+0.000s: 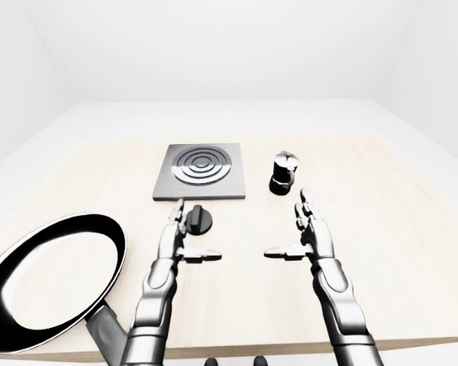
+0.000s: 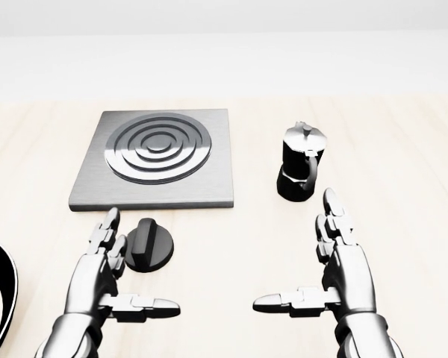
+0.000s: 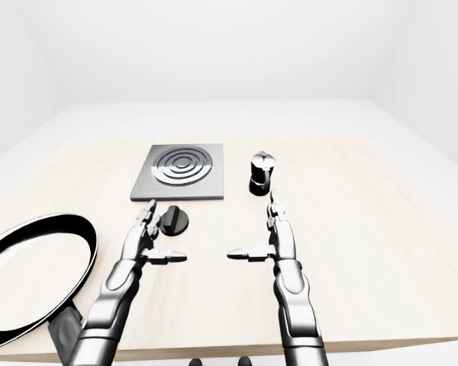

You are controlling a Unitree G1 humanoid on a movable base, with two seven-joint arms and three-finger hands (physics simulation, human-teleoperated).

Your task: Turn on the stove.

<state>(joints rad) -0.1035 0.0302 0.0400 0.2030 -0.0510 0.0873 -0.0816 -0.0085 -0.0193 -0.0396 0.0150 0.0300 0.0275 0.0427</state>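
Observation:
The stove is a grey square plate (image 2: 209,190) with concentric burner rings (image 2: 159,146), lying on the wooden table in the upper middle of the head view. Its black round knob (image 2: 150,245) sits on the table just below the plate. My left hand (image 2: 127,272) is open, its fingers (image 2: 105,235) stretched up right beside the knob's left edge, thumb pointing right below the knob. My right hand (image 2: 313,257) is open and empty, lower right, well away from the knob.
A black moka pot (image 2: 299,162) stands to the right of the stove, just above my right hand. A large black frying pan (image 1: 53,278) lies at the table's lower left. The table's near edge (image 1: 290,351) runs along the bottom of the left-eye view.

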